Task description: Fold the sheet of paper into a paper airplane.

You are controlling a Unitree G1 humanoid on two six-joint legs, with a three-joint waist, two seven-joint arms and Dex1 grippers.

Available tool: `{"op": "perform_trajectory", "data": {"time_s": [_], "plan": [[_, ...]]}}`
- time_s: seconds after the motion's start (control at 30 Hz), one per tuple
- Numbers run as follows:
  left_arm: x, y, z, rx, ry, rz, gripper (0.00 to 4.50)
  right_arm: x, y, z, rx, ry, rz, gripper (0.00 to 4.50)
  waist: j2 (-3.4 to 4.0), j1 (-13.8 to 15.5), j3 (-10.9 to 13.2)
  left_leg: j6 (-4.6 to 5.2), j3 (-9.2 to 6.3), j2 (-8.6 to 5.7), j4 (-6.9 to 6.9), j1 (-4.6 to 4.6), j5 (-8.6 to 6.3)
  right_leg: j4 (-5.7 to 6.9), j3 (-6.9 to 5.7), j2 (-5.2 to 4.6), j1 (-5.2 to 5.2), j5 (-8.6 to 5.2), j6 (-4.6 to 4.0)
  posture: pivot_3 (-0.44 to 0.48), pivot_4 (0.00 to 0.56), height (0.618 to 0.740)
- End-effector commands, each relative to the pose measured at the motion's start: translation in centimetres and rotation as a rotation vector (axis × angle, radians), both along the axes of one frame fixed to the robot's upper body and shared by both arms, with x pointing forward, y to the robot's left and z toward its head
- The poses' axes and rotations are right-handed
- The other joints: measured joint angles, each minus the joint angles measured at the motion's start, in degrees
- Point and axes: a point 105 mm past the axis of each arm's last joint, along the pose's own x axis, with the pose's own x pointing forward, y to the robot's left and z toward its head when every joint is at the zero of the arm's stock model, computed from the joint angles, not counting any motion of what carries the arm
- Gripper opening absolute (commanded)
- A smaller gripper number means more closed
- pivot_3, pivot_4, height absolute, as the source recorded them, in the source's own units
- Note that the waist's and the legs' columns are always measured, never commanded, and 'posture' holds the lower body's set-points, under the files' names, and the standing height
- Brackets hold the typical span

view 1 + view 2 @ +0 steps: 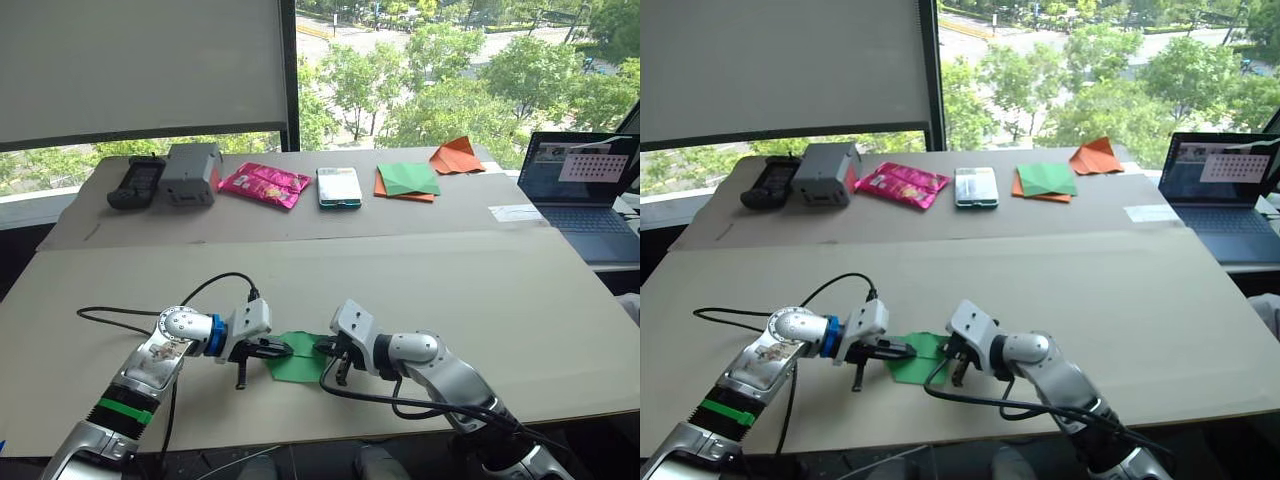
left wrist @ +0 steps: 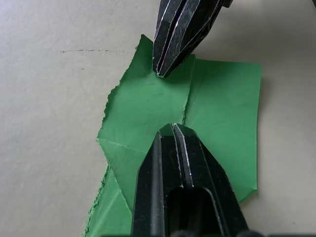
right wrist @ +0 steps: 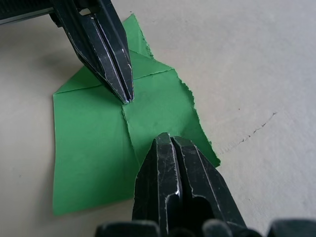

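Note:
The sheet of paper (image 1: 298, 365) is bright green and lies flat on the tan table near the front edge. Its flaps are folded in to a centre seam (image 2: 187, 98), and it has one pointed end and ragged edges. My left gripper (image 1: 285, 350) is shut, its tip resting on the paper (image 2: 217, 108) from the left. My right gripper (image 1: 322, 348) is also shut, and its tip touches the paper (image 3: 89, 148) from the right. The two tips face each other along the seam, a short gap apart. The paper airplane is still being folded.
At the back of the table lie a black device (image 1: 137, 181), a grey box (image 1: 190, 172), a pink packet (image 1: 265, 184), a small white-topped box, a green-and-orange paper stack (image 1: 407, 180) and an orange folded paper (image 1: 456, 156). A laptop (image 1: 585, 185) stands at the right. A black cable (image 1: 150, 315) loops by my left arm.

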Motion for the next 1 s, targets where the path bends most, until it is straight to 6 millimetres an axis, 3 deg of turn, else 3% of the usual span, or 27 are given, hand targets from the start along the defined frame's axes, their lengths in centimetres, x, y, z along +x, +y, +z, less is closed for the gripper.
{"op": "perform_trajectory", "data": {"time_s": [0.03,0.63,1.0], "plan": [[0.1,1.7,-1.9,0.093,0.034,0.053,0.0,0.0,-0.8,-1.8,-0.065,0.057,-0.043,0.03,0.0,0.0,0.0,-0.02,0.0,0.0,0.0,0.0,-0.01,0.0,0.0,0.0,0.0,0.0,0.0,0.0,0.15,0.74],[-1.5,6.5,-2.2,0.14,0.105,0.156,0.0,0.6,-1.1,-1.7,-0.077,0.055,-0.056,0.03,0.18,-0.1,-0.1,-0.1,0.0,0.02,-0.06,0.04,-0.06,0.01,0.0,-0.01,-0.04,-0.01,-0.01,0.0,0.15,0.74],[-1.5,7.8,-1.6,0.134,0.097,0.192,0.0,0.4,-1.1,-1.8,-0.078,0.056,-0.049,0.03,0.22,-0.1,-0.1,-0.11,0.01,0.03,-0.09,0.04,-0.07,0.0,0.0,-0.02,-0.07,-0.01,-0.01,0.0,0.15,0.74]]}}
